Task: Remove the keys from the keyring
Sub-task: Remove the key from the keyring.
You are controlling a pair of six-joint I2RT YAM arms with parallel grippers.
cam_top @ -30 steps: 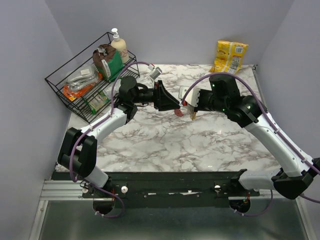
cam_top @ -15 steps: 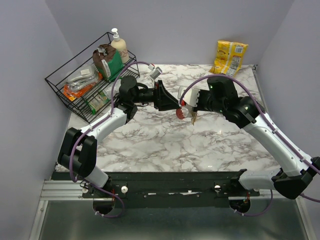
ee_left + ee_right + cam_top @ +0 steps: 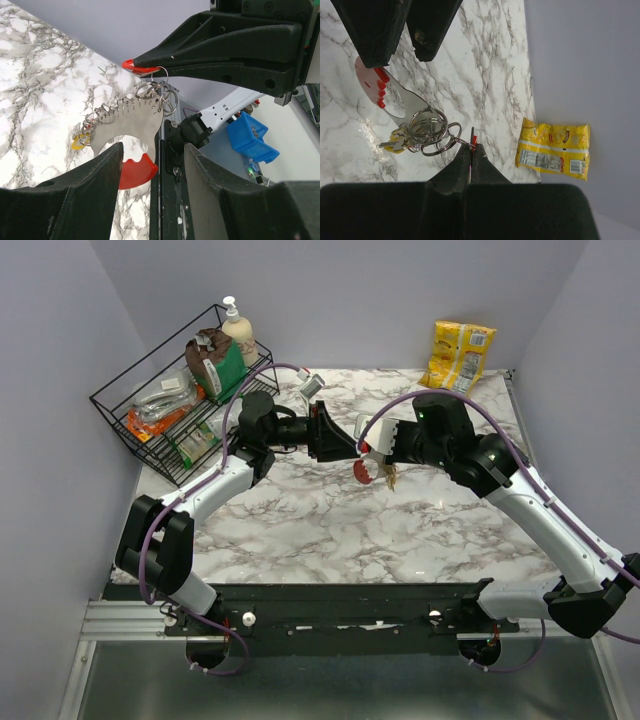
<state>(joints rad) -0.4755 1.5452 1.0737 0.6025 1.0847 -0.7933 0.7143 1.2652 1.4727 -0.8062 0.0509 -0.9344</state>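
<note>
Right gripper (image 3: 368, 448) has barely moved since a second ago; keys (image 3: 383, 476) hanging above table (image 3: 300, 525).
Left wrist: right jaws pinched tight on keyring (image 3: 132, 65); flat red-headed key (image 3: 125, 132) hangs just past my parted left fingertips (image 3: 75, 190), contact unclear.
Right wrist: bunch dangles from ring.
I judge second grasp close, no key off yet.

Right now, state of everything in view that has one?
left end effector: open, flat silver tag just past the fingertips
right end effector: shut on the red loop of the keyring
keyring: hanging from that grip
keys: bunched on the keyring
flat silver tag: on the keyring, unclamped
soap bottle: upright in the wire rack
snack bag: leaning at the back wall
</note>
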